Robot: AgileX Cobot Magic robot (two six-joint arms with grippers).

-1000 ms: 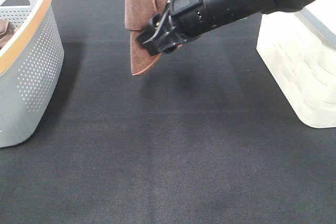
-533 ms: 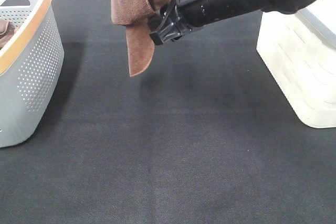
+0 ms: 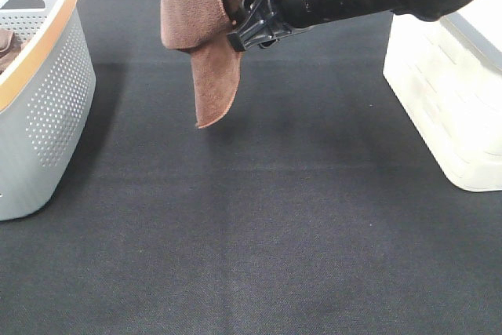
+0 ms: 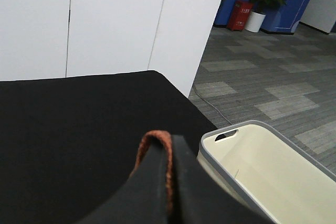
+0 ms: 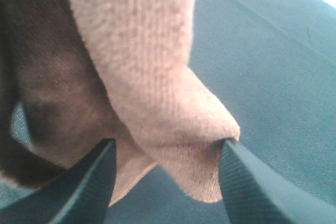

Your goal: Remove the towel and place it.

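Observation:
The reddish-brown towel [image 3: 196, 21] hangs folded from above the exterior high view's top edge, its lowest corner just above the black table. My left gripper [image 4: 170, 182] is shut on the towel's stitched edge [image 4: 152, 140]; it is out of the exterior high view. My right gripper [image 3: 241, 35] reaches across from the right and sits against the towel's right side. In the right wrist view a fold of the towel [image 5: 147, 77] lies between the right gripper's [image 5: 168, 148] wide-apart fingers [image 5: 94, 177], which stand open around it.
A grey perforated basket with an orange rim [image 3: 47, 92] stands at the left, a dark brown cloth [image 3: 6, 46] inside. A white bin [image 3: 447, 92] stands at the right, also seen as the white bin [image 4: 262, 166] below the left gripper. Black table cover [image 3: 274, 217] spans the middle.
The right gripper has risen and drawn back to the right along the towel. The towel has shifted left and spread wider at the top.

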